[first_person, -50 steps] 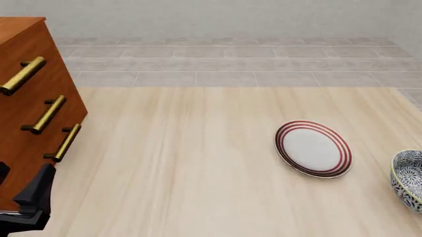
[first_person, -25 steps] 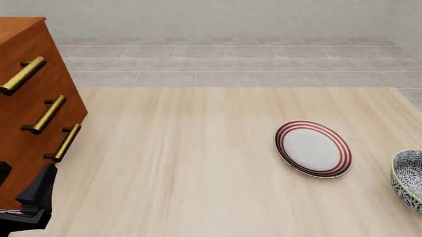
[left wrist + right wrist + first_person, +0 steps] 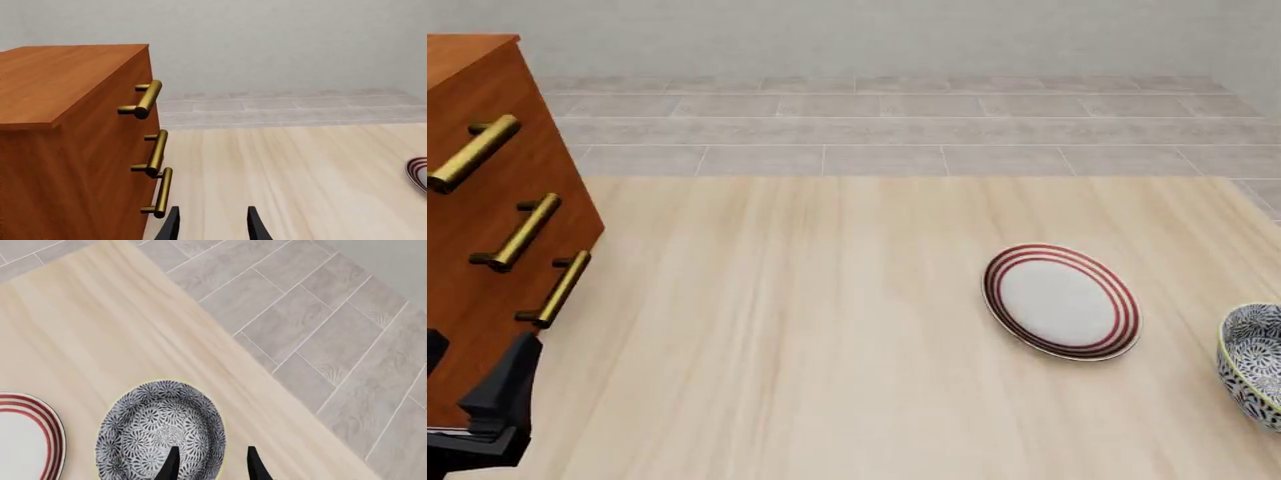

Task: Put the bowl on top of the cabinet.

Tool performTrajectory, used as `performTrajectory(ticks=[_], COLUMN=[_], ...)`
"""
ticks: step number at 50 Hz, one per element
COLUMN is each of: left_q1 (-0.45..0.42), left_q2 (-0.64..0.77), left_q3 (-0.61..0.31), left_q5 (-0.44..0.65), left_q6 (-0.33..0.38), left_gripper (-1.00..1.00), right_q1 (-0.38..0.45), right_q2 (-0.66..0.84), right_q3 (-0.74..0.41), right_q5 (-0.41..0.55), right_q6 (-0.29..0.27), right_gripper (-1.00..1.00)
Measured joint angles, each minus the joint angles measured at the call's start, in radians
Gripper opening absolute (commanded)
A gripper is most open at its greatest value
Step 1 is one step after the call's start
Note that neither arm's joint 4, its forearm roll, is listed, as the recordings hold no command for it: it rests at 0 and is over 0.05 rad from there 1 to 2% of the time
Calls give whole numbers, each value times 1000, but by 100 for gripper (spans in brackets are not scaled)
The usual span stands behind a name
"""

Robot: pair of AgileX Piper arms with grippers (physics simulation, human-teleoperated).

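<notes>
Bowl (image 3: 1253, 364) sits upright at the right edge of the light wood table (image 3: 827, 350), cut off by the front view's frame; the navy-and-white floral pattern and pale rim are visible. It's just beside the white plate with red rings (image 3: 1060, 301), small gap between them, not touching. Right wrist view shows the same pair: bowl (image 3: 160, 431) near the table's edge, plate (image 3: 27, 435) next to it, grey tiled floor (image 3: 313, 325) beyond

Right gripper (image 3: 212, 466) isn't in the front view. Its wrist camera shows two dark fingertips (image 3: 171, 465) spread apart, one over the bowl's interior, the other over its rim or just outside; can't tell whether either touches the bowl. Jaws parted, holding nothing

Cabinet (image 3: 487, 200) stands at the far left of the table, reddish-brown wood, three brass bar handles (image 3: 518, 232) facing right, well apart from bowl and plate. Its flat top is bare in the left wrist view (image 3: 63, 80)

Left gripper (image 3: 212, 227) is raised well above the table on the near side of the cabinet. Fingers spread with bare table between them, gripping nothing. In the front view only a dark part of the left arm (image 3: 487, 410) shows at the bottom left corner, against the cabinet
</notes>
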Motion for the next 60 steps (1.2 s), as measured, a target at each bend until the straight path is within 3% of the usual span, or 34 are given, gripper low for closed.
performTrajectory(ticks=[17,60], left_q1=[1,2], left_q2=[3,38], left_q3=[-1,-1], left_q5=[1,-29], left_q6=[4,8], left_gripper=[100,100], right_q1=[-25,-10], right_q2=[108,289], right_q3=[47,125], right_q5=[-113,-291], right_q6=[-29,-26], right_gripper=[100,100])
